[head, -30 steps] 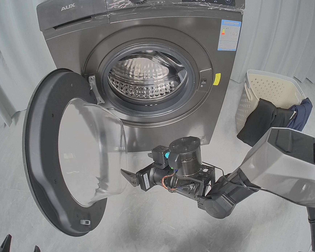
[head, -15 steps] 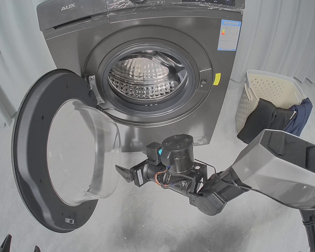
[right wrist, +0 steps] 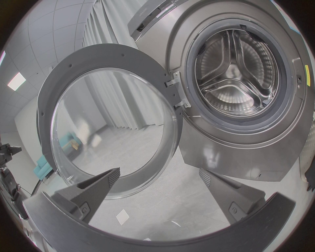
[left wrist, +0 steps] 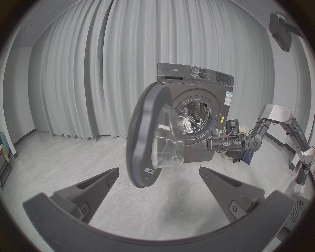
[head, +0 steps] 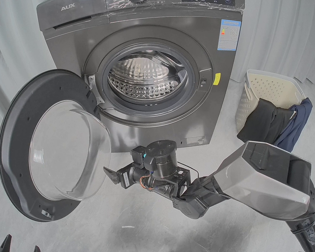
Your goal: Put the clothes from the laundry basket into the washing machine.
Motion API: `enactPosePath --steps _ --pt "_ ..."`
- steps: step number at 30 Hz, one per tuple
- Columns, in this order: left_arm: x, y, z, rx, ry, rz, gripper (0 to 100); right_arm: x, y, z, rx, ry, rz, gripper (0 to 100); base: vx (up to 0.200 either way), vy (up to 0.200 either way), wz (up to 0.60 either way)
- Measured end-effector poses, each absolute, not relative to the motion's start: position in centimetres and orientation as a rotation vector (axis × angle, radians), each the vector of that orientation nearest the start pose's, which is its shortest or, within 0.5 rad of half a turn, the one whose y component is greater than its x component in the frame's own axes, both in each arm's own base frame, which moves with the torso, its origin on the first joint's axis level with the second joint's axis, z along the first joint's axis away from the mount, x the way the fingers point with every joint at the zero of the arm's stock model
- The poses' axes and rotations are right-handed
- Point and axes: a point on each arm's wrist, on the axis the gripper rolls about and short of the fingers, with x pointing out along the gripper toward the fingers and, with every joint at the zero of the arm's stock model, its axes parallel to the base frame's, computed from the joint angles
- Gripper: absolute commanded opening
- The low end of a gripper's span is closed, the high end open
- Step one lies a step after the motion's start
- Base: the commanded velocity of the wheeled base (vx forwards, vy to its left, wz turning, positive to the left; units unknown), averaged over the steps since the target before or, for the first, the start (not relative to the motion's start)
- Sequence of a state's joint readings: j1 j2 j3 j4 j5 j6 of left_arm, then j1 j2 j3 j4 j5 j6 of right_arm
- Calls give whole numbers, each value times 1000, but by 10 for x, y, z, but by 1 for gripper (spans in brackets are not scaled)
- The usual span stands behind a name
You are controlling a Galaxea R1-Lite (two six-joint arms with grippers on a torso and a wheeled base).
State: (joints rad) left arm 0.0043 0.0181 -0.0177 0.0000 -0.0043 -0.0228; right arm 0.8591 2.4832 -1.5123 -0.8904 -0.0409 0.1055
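Door (head: pixel 17 151): swings wider this past second; my right gripper (head: pixel 110 174), jaws wide and empty, follows beside its glass. Drum (head: pixel 146 78) reachable; clothes (head: pixel 270 122) await in laundry basket (head: pixel 270 83).

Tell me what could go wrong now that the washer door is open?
The right hand sits close to the open door, so a careless swing might bump it. The black garment hangs over the rim of the laundry basket; tugging it might tip the basket.
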Motion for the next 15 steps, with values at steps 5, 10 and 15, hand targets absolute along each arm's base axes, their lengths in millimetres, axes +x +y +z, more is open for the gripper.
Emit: enactPosePath --steps 5,10,15 --pt "-23 0 81 -23 0 0 100 330 379 73 67 111 809 100 0 0 0" --pt "-23 0 81 -23 0 0 100 330 390 70 75 95 821 100 0 0 0" --pt "-23 0 81 -23 0 0 100 330 404 67 85 74 813 100 0 0 0"
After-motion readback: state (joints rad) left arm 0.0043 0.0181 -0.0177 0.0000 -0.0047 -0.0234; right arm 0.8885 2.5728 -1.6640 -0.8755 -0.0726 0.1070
